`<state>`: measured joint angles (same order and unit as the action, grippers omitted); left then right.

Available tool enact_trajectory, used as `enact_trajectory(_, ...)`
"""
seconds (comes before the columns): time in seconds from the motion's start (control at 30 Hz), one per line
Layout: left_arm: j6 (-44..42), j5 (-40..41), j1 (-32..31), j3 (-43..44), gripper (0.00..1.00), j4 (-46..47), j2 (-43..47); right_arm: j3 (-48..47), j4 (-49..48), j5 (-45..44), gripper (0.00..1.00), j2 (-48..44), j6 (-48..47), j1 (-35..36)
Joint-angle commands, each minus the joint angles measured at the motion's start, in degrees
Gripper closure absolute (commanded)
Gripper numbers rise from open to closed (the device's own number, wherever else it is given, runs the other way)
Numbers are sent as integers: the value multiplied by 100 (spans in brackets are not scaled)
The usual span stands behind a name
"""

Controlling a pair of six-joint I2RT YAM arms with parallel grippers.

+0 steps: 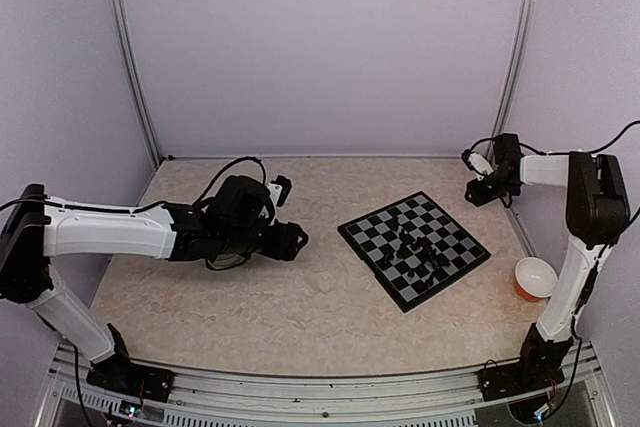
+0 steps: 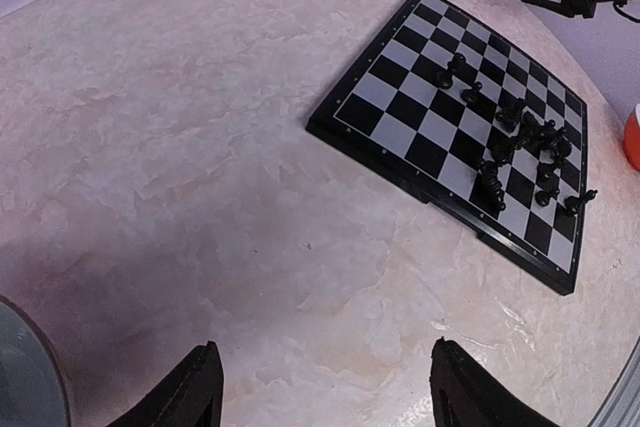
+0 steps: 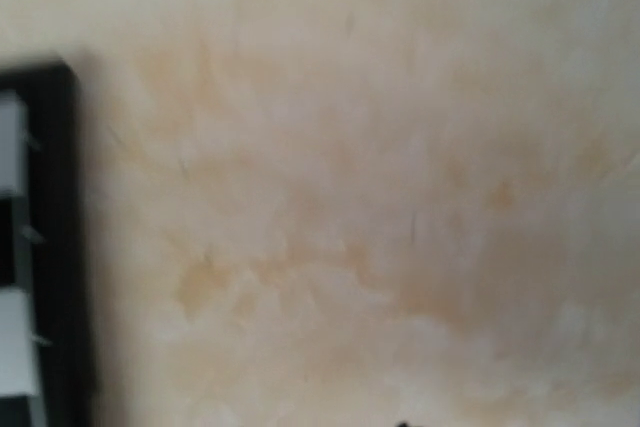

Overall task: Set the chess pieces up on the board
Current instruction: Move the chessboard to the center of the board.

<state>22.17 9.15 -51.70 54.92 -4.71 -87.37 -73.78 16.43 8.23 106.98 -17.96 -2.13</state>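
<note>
The chess pieces [image 1: 415, 247] huddle in a loose black clump (some look toppled), none ranked in rows: set-up hardly begun, I judge. The board [image 1: 368, 232] lies askew at 3 o'clock on the tabletop [image 1: 200, 297]. At 9 o'clock the left gripper [image 2: 322, 352] gapes empty; the right gripper [image 1: 478, 191] is partly open; whether it is closing I cannot tell.

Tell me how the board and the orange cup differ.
The board is flat, square and checked black and grey; the cup is round, orange outside and white inside. The board carries black pieces; nothing shows inside the cup. On the table, the board lies right of the middle; the cup sits at the right edge. Both rest on the table's right half.
</note>
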Motion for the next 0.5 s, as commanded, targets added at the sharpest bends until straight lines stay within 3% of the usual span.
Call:
enact_trajectory(0.0,173,-48,-196,213,28,274,-180,-138,379,-217,68,363,-211,-112)
enact_trajectory(0.47,329,137,-332,-60,25,623,103,469,848,95,73,353,-731,-112)
